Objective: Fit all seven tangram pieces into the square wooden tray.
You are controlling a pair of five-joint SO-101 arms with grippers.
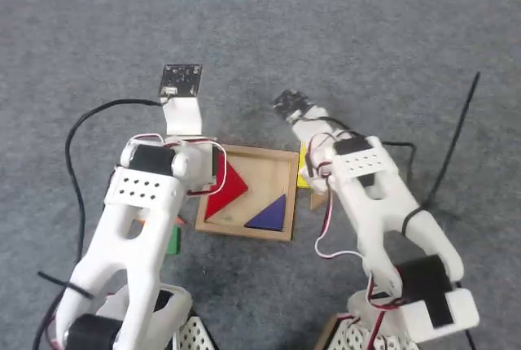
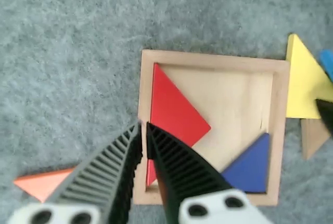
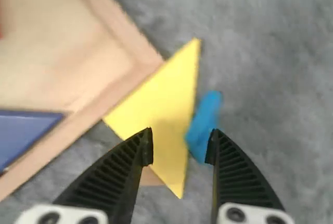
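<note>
The square wooden tray lies between the two arms. Inside it, a red triangle rests against one wall and a dark blue triangle fills a corner. My left gripper is shut with nothing in it, its tips over the tray's rim beside the red triangle. My right gripper is open just outside a tray corner, straddling a yellow triangle and a light blue piece. The yellow triangle lies against the outside of the tray's rim.
An orange triangle lies on the grey carpet outside the tray, near the left arm. A green piece sits beside that arm's base. A tan piece lies by the yellow triangle. Cables run across the carpet on both sides.
</note>
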